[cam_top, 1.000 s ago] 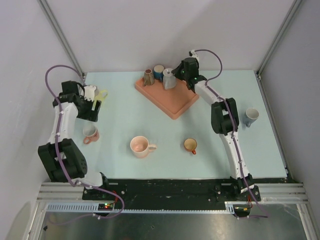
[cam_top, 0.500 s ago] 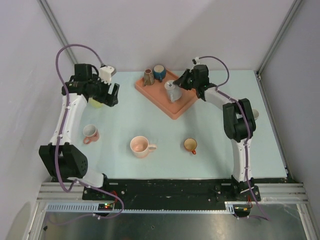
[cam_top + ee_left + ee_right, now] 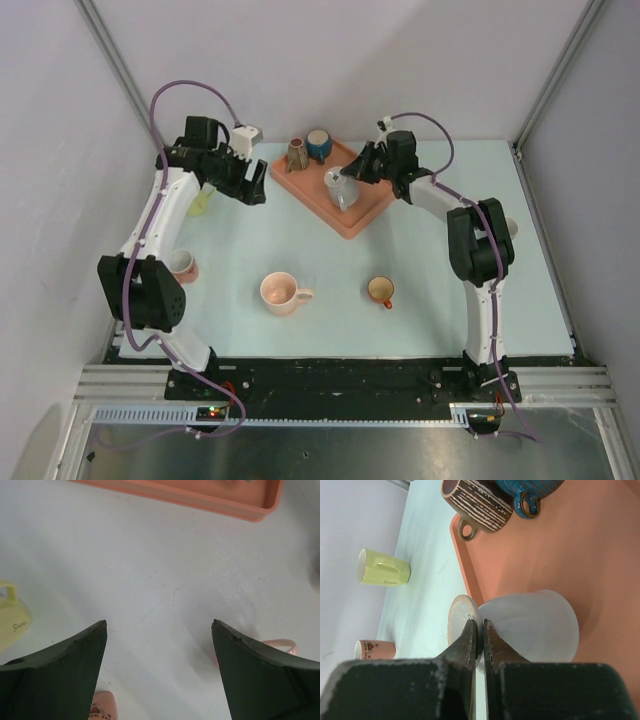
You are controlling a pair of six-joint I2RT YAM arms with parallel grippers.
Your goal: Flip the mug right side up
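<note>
The grey mug [image 3: 339,190] is clamped at its rim by the right hand [image 3: 481,630] over the tray [image 3: 600,555] at 12 o'clock; rigid, matt, probably slippery and breakable; the left hand [image 3: 159,624] is spread open.

Grey mug [image 3: 535,625] at the tray's [image 3: 600,555] edge: frosted, matt; tray: smooth plastic; striped mug [image 3: 480,502] on the tray: glazed ceramic; desk [image 3: 150,575] beside the tray: smooth, faintly scratched.

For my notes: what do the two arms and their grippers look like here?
Both are alike: the left arm and right arm have white link shells between black joint housings. Each trails a purple cable: left cable, right cable. The left gripper and right gripper have dark, matte, wedge-shaped fingers.
</note>
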